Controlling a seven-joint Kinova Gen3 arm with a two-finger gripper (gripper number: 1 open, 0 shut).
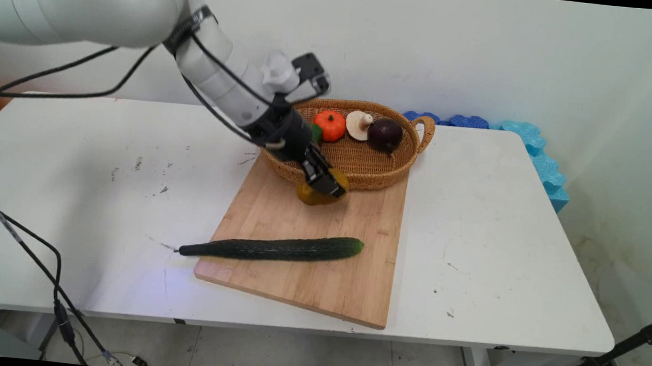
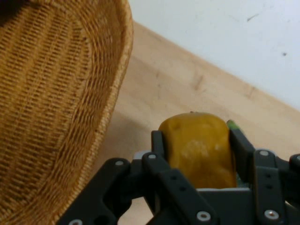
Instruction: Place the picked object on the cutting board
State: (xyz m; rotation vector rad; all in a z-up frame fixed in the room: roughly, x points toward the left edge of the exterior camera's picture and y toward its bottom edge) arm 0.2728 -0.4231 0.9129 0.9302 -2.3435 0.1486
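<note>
Yellow pepper (image 2: 199, 147) sits clamped in our gripper (image 1: 326, 184) at the board's (image 1: 319, 265) far edge, beside the basket (image 1: 362, 171) holding pumpkin (image 1: 330, 125), mushroom (image 1: 359, 124) and plum (image 1: 385, 134).

Bright, even indoor light; soft shadows; slight softness throughout.

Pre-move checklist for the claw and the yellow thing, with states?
1. Claw shut on the yellow pepper, fingers on both sides: ok.
2. Pepper over the cutting board, outside the wicker basket: ok.
3. Pepper lifted off the board: ok.
4. Basket wall close beside the claw: not ok, tight clearance.
5. Cucumber lies apart from the claw, tip overhanging the board's left edge: ok.
6. Pumpkin, mushroom, dark purple vegetable inside the basket: ok.
</note>
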